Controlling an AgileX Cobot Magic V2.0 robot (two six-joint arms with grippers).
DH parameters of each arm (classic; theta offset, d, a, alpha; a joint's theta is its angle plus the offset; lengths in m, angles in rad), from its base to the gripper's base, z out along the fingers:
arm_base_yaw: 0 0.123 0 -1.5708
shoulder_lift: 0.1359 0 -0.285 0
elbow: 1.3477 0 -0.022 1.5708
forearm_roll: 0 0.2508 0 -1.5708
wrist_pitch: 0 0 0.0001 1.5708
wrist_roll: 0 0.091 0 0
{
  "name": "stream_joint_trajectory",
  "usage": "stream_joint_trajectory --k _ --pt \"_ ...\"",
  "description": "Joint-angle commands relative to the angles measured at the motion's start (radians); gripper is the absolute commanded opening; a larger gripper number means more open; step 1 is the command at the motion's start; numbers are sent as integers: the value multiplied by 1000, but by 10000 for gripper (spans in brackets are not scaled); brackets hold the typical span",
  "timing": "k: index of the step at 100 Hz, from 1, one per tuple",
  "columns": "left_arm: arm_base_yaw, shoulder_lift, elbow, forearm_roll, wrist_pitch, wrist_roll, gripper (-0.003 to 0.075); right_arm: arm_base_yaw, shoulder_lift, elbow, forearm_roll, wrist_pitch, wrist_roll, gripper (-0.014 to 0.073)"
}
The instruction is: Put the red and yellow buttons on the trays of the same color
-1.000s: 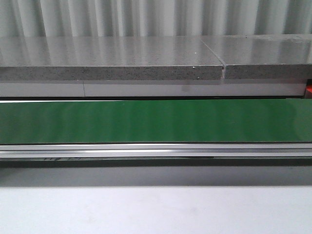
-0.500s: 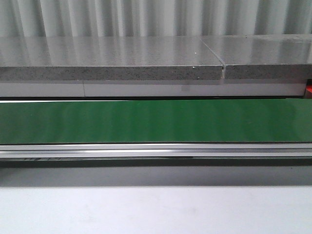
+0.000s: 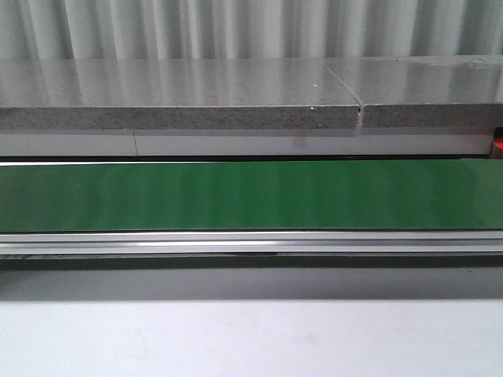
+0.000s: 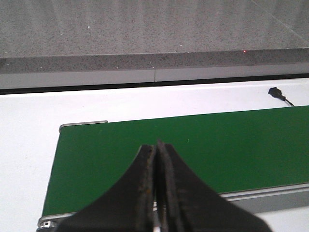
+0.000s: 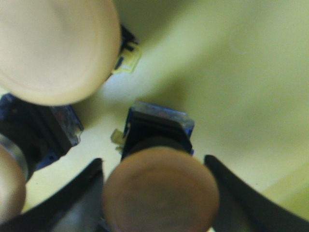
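In the right wrist view, a button (image 5: 160,191) with a round tan-yellow cap and a black and blue base stands on a yellow tray (image 5: 241,72). The picture is blurred and its colours are washed out. My right gripper (image 5: 153,160) is open, one finger on each side of that cap, with a thin gap showing on one side. Two more pale-capped buttons (image 5: 55,48) (image 5: 9,188) stand close by on the same tray. My left gripper (image 4: 157,145) is shut with nothing in it, above the green belt (image 4: 231,140). No red button or red tray shows.
The green conveyor belt (image 3: 251,195) runs across the front view with a metal rail along its near edge. Behind it is a grey stone ledge (image 3: 181,118). A small black part with a wire (image 4: 276,92) lies on the white surface beyond the belt. Neither arm appears in the front view.
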Motion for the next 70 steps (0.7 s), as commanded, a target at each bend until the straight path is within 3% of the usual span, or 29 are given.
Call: stream_joint_trajectory --k 1,70 --pt "-8 6 -26 -22 -73 -1 -20 -6 -34 -17 -18 5 1 556" --pt "-8 6 -26 -22 -73 -1 -20 -4 -191 -123 -19 133 1 560"
